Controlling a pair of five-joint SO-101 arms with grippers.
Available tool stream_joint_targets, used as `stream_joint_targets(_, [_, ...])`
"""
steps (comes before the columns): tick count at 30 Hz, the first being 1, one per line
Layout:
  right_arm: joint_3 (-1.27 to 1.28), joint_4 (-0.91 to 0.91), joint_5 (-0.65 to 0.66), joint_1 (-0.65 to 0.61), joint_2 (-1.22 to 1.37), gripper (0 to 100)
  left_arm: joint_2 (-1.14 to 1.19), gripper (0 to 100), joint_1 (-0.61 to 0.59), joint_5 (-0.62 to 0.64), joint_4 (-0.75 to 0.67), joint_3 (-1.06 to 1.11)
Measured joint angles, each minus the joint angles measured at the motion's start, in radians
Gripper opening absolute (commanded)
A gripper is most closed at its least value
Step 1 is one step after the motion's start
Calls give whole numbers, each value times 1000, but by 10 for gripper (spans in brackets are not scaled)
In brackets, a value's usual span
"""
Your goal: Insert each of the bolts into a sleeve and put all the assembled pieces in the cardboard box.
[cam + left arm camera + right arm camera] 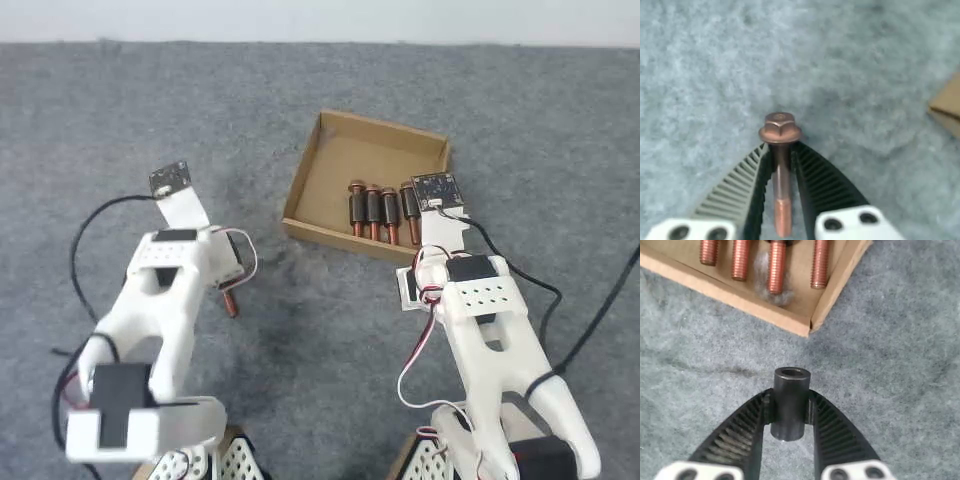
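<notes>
Bolt [780, 165], head outward, along left jaws; sleeve [790, 402] along right jaws

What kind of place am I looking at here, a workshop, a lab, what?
Probably a robotics test bench: a grey carpeted table, the left gripper holding a bolt, the right gripper a sleeve, and a cardboard box of assembled pieces.

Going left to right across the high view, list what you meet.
Left arm → bolt it holds → cardboard box left wall → four assembled pieces inside → right arm.
</notes>
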Motion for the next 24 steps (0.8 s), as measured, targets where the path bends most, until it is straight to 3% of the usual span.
stream_joint_targets(15, [58,-72,0,0,-2,6,-46,12,48,-124,-84,68])
stream_joint_targets(24, [60,-72,0,0,-77,6,-48,12,63,-137,-84,83])
